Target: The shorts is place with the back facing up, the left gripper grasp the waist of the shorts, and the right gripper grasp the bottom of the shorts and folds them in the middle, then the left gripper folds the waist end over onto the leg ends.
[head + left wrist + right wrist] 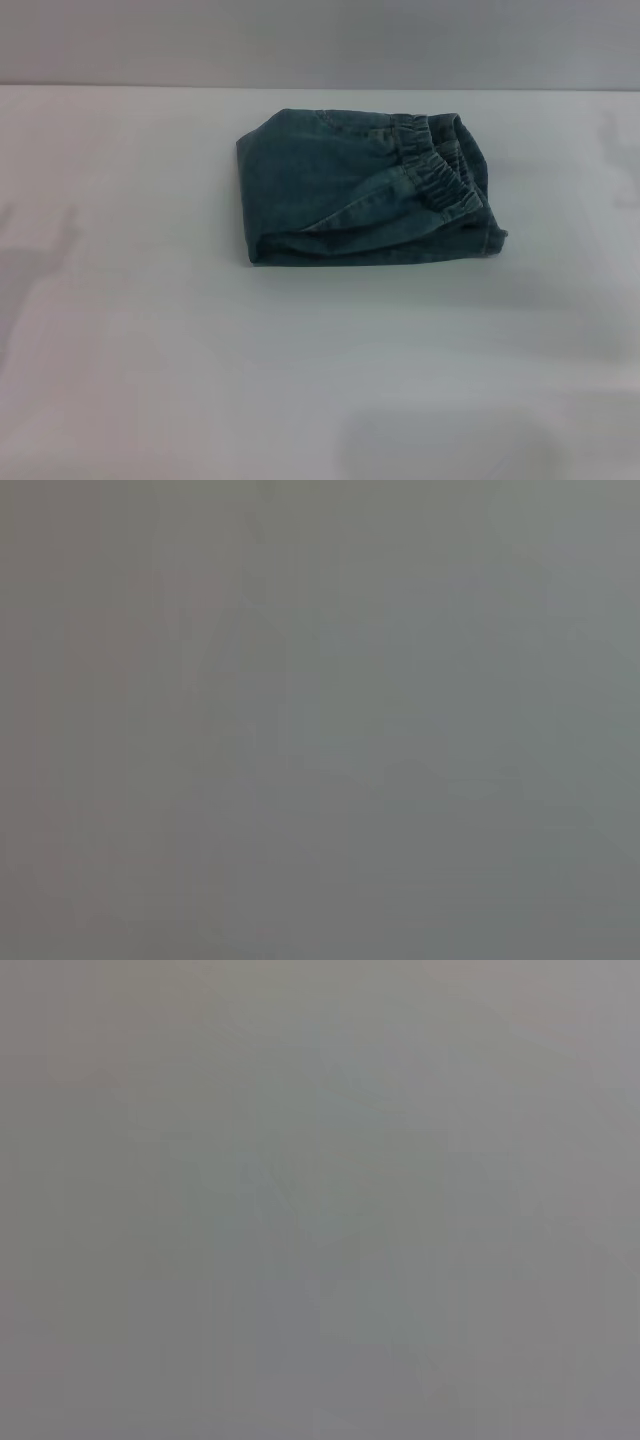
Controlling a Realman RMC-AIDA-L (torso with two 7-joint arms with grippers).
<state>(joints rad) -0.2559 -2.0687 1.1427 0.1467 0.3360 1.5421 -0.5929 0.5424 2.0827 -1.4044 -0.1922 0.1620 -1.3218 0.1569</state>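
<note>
Bare white table (300, 400) fills the near part of the head view, nothing on it up close. Left side: only faint grey shadows on the tabletop, no arm. Left gripper isn't in any view, so I can't tell whether its claw is apart or together. Middle, toward the far half of the table: the shorts (350, 190), lying as a compact folded bundle, several denim layers stacked, smooth folded edge on the left of the bundle. Further right on top of the bundle: the waist of the shorts (440, 165), the gathered elastic band, sitting on the upper layer near the right edge. Under it at the right corner a flat stitched edge pokes out, likely the leg ends (492, 238), though I can't confirm which layer that is. Right side of the table: faint shadow only, right gripper not in view either, claw state unknown. Both wrist views show flat grey with nothing to identify. Progress call: both folds look done, with the bundle halved and the waist end laid over onto the hem end. Nothing is touching the cloth and both arms are out of the scene. Looks finished; at most a slightly skewed right corner could be squared up.
</note>
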